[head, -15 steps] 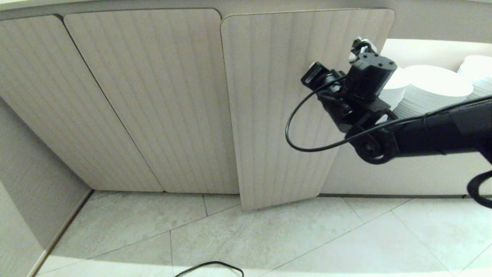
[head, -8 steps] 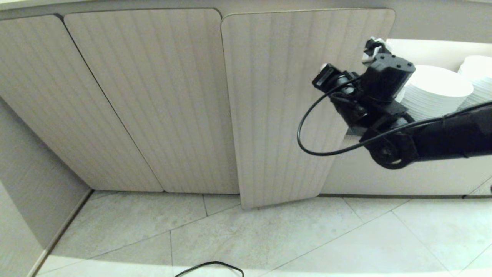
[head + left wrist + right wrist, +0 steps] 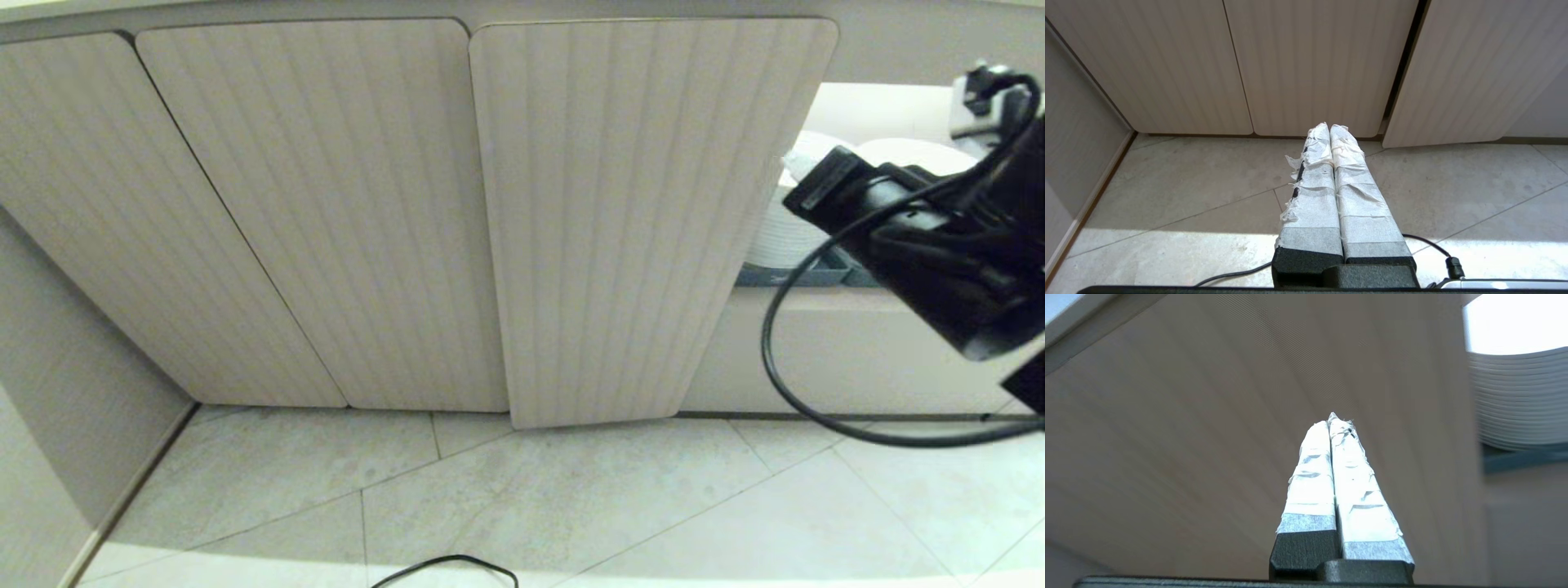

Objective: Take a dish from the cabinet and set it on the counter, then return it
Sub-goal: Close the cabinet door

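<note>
With its taped fingers pressed together on nothing, the right gripper (image 3: 1333, 424) faces the open cabinet door (image 3: 637, 220) and should swing clear of it toward the stacked plates (image 3: 1519, 400) beside it, though the dish itself is hidden, while the closed left gripper (image 3: 1329, 132) hangs parked above the floor (image 3: 1188, 196).

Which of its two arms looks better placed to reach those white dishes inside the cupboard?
The right. Its gripper, shut and empty, is raised beside the open door, near the stacked white plates. The left gripper hangs shut over the floor, facing closed doors.
</note>
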`<state>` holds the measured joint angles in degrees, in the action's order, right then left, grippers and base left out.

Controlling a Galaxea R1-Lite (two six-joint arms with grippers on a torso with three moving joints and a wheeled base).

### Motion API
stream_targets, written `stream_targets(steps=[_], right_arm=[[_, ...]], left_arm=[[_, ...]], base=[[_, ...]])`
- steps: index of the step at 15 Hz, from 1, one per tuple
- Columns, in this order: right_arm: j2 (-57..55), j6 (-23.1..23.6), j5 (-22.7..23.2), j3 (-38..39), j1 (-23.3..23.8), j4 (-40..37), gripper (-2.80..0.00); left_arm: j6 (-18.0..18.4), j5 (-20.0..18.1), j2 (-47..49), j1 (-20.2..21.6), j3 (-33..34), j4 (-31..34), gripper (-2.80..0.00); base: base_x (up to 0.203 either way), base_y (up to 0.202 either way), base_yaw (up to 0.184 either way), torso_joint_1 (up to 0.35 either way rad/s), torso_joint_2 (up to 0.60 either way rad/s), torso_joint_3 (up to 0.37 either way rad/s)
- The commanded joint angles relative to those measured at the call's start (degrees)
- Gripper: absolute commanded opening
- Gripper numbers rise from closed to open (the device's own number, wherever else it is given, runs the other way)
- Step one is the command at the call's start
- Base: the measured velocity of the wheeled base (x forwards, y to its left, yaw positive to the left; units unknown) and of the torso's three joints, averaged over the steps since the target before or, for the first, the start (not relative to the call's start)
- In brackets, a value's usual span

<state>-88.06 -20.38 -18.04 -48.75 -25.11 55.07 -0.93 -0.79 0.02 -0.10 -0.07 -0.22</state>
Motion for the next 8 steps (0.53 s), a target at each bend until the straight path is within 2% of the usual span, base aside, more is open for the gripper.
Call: stream_targets(steps=[1, 8], right_arm=[[11.6, 0.6, -0.1, 6.2, 0.0, -0.5, -2.80], [38.5, 6.6, 0.5, 26.4, 0.1, -8.7, -2.80]], left_arm=[[0.0, 0.0, 0.0, 0.0, 0.0, 0.0, -2.80], [0.0, 0.0, 0.0, 0.0, 0.0, 0.0, -2.80]], base=[[0.000, 0.000, 0.000, 0.000, 0.00, 0.000], [0.000, 0.000, 0.000, 0.000, 0.00, 0.000]])
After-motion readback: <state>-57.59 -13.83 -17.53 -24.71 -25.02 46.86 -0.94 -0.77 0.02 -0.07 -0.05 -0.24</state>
